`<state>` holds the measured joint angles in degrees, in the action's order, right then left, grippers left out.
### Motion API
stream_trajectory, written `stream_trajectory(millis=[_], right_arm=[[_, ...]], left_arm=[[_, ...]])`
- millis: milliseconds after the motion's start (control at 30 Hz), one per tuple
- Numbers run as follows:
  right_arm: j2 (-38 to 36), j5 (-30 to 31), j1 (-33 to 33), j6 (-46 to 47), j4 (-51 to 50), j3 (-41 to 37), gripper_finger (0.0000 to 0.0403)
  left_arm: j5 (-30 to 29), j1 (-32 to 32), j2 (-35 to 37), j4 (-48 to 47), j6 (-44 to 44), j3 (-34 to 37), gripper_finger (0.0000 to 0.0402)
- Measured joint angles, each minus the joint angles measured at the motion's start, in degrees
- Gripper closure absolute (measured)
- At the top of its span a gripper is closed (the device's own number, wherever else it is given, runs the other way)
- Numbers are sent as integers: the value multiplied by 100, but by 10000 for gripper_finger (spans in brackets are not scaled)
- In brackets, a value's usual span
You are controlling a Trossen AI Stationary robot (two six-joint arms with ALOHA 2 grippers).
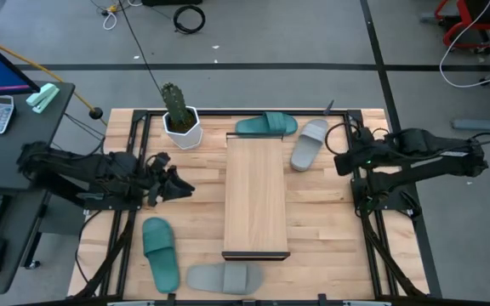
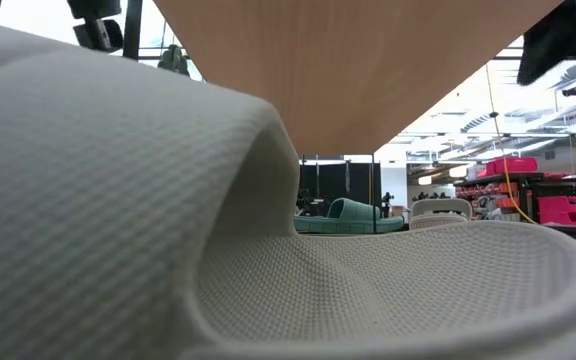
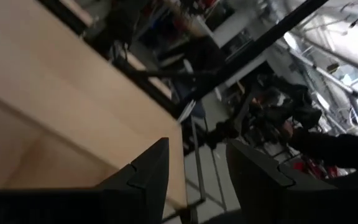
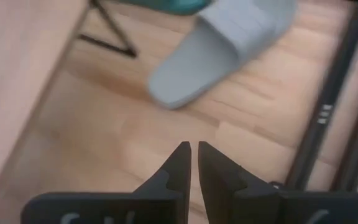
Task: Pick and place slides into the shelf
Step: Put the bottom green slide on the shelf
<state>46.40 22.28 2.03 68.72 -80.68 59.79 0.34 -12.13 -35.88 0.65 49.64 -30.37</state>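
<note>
Shelf (image 1: 256,194) bare; all four slides on the tabletop. Right gripper (image 4: 194,155) nearly closed, empty; grey slide (image 4: 222,46) lies just ahead, long axis slanting away. Left gripper (image 3: 194,168) parted, empty, farther from its teal slide (image 1: 160,252).

The shelf (image 1: 257,194) is smooth, pale, matt wood with thin dark metal ends. The worktop (image 1: 330,223) is slatted wood with visible grain. The near grey slide (image 2: 268,250) is matt foam with a fine woven-looking texture.
</note>
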Motion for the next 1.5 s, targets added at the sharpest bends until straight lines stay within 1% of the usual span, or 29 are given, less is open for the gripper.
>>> stream_trajectory(millis=[100,367,433,567,667,767,900,1067,1233,1300,1500], right_arm=[[-3,55,1,253,-18,-232,366],[6,35,1,242,98,-748,367],[5,-170,0,42,332,-869,367],[20,-955,4,-32,1121,-1128,364],[80,-1322,4,-99,1535,-1284,356],[151,-1327,2,-133,1556,-1365,343],[161,-1330,2,-145,1560,-1401,329],[152,-1330,2,-300,1558,-1401,320],[152,-1330,2,-376,1558,-1401,318],[153,-1329,2,-441,1560,-1401,318],[155,-1213,2,-549,1563,-1401,318]], left_arm=[[0,-77,-44,-143,162,0,241],[-2,-104,-87,-433,258,0,260],[-4,-104,-87,-432,228,0,264],[20,-104,-87,-435,281,0,266],[38,-104,-87,-435,403,0,261],[55,-104,-87,-441,593,0,250],[316,-176,-87,-631,1023,0,231],[395,-544,-118,-1187,1617,0,208],[405,-1015,-434,-1187,1939,0,201],[568,-1217,-630,-1283,1988,-2,202],[1553,-1583,-1281,-2272,2026,0,219]])
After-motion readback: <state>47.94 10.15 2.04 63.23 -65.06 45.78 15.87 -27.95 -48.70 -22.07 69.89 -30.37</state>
